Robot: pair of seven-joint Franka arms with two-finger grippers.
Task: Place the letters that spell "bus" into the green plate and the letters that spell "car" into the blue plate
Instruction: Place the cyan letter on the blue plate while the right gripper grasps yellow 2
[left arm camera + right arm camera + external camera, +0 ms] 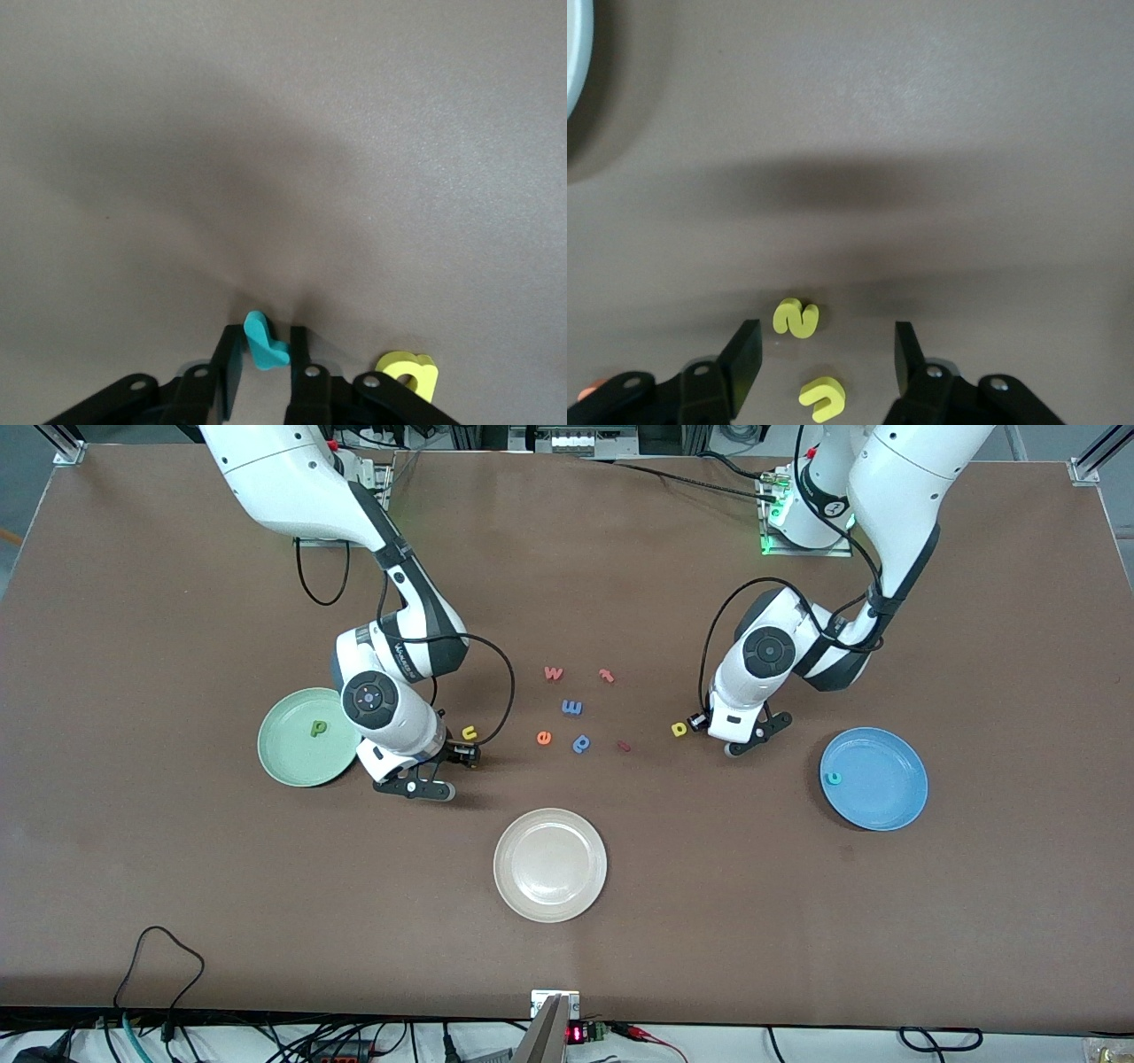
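My left gripper (266,332) is down at the table, shut on a teal "r" (264,347) that stands tilted between its fingers. A yellow "a" (679,729) lies right beside the left gripper (700,722). The blue plate (886,806) holds a teal "c" (833,778). My right gripper (827,350) is open and low over the table. A yellow "u" (822,397) lies between its fingers and a yellow "s" (796,317) just past their tips. The right gripper (467,755) stands beside the green plate (283,766), which holds a green "p" (318,728).
A cream-white plate (550,903) lies nearer the front camera, mid-table. Loose letters lie between the arms: an orange "w" (553,673), a red "t" (607,676), a blue "m" (572,708), an orange "e" (544,737), a blue "p" (581,743) and a small red piece (624,746).
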